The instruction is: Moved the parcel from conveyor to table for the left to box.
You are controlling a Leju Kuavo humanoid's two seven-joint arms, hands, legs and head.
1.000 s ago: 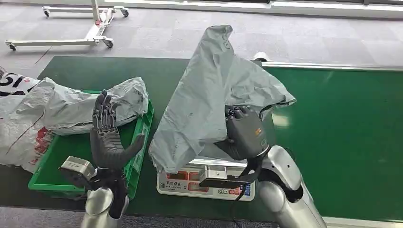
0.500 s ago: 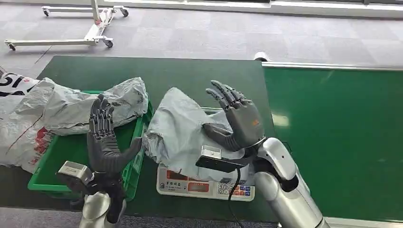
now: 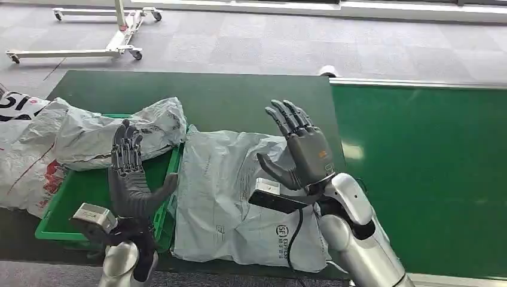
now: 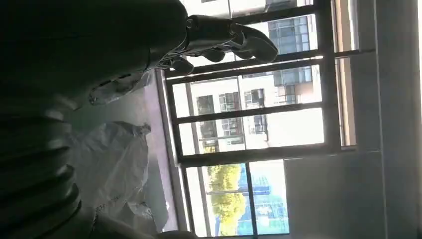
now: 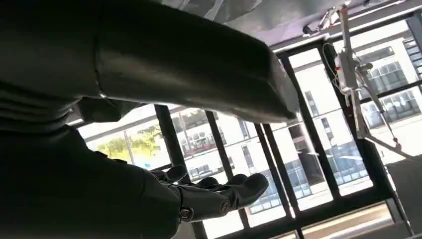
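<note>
Grey carpet-tiled floor (image 3: 251,42) fills the far part of the head view, with a white wheeled metal frame (image 3: 113,30) standing on it at the far left. Nearer lies a dark green table top (image 3: 239,95), and touching its right edge runs the brighter green conveyor belt (image 3: 430,173) with a pale metal rail along its far side. On the table's near middle the large grey plastic mailing-bag parcel (image 3: 227,197) lies flat and slightly crumpled, a round black logo and print showing near its near right corner; its left edge lies just beside the green plastic crate (image 3: 89,191). That crate sits at the near left of the table and holds another crumpled grey mailing bag (image 3: 119,134), which drapes over its far rim, while a white bag with red and black print (image 3: 24,161) lies against the crate's left side. Above the parcel's right part the right hand (image 3: 302,149) is raised, palm turned toward the left, fingers spread apart and upright, holding nothing and not touching the bag; its silver arm comes in from the near right. Over the crate's near right corner the left hand (image 3: 131,176) stands upright too, fingers straight and apart, thumb out toward the parcel, empty. From the wrist cameras, dark fingertips of each hand show against bright tall windows (image 4: 259,129).
</note>
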